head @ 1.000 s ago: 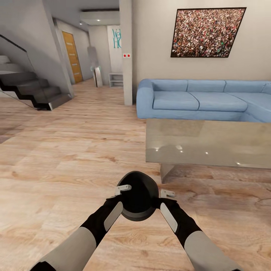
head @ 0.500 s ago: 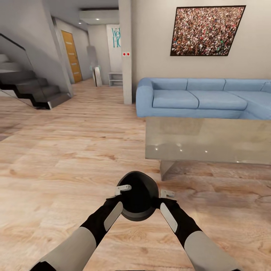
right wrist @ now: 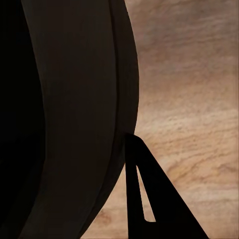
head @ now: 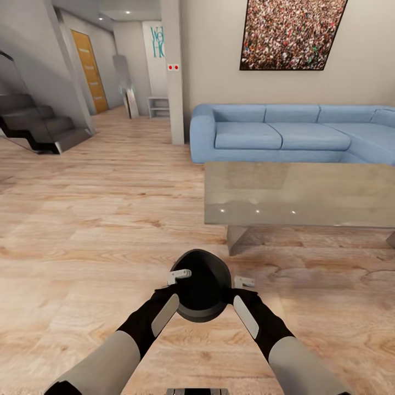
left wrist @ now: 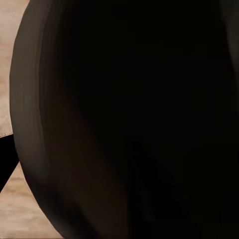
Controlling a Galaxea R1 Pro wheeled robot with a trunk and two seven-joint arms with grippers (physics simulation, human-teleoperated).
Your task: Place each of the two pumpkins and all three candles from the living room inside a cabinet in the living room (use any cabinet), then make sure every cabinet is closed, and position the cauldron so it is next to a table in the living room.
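Pale plank wood floor (head: 99, 219) is spreading across the room. A glossy low table (head: 299, 192) is standing before a blue sofa (head: 285, 134), which is sitting against a beige wall under a large speckled picture (head: 293, 33). Dark stairs (head: 38, 123) are rising beside a hallway with an orange door (head: 88, 71).

The cauldron (head: 200, 285) was a round black pot with a dark, wide mouth, held up off the wooden floor between the two grippers. The left gripper (head: 178, 276) pressed against its one side and the right gripper (head: 241, 283) against the other. Its black curved wall (left wrist: 124, 119) loomed close before each wrist camera.
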